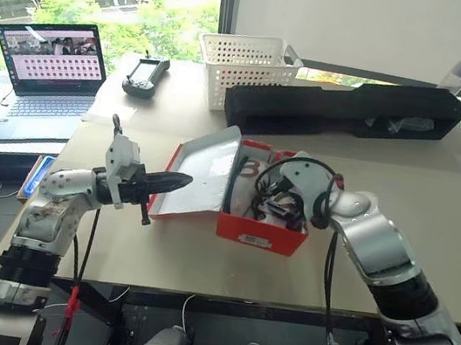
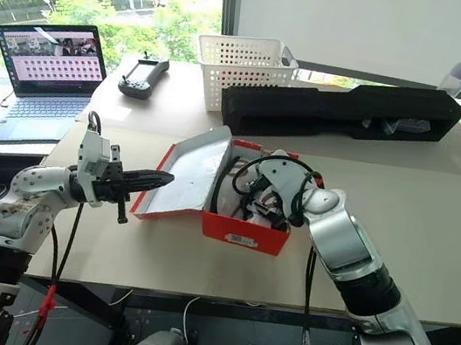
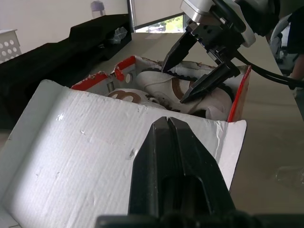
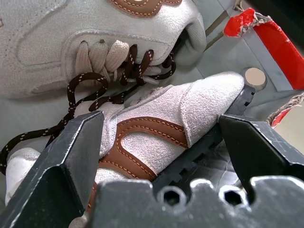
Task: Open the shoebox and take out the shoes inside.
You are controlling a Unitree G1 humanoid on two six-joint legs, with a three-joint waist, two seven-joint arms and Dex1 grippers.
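Observation:
The red shoebox (image 1: pixel 260 233) lies open on the table, its white-lined lid (image 1: pixel 199 172) flipped out to the left. Two whitish-grey shoes (image 3: pixel 190 90) with brown curved markings lie inside. My left gripper (image 1: pixel 183 181) is shut and level, its tip at the inner face of the lid (image 3: pixel 85 156). My right gripper (image 1: pixel 274 205) reaches down into the box and stands open. Its fingers (image 4: pixel 76 147) straddle the middle of the nearer shoe (image 4: pixel 152 128); the other shoe (image 4: pixel 71 42) lies just beyond, with dark laces.
A long black box (image 1: pixel 347 108) and a white perforated basket (image 1: pixel 244 64) stand behind the shoebox. A laptop (image 1: pixel 47 75) and a handheld controller (image 1: pixel 145 72) sit at the back left. The table's front edge runs close below the shoebox.

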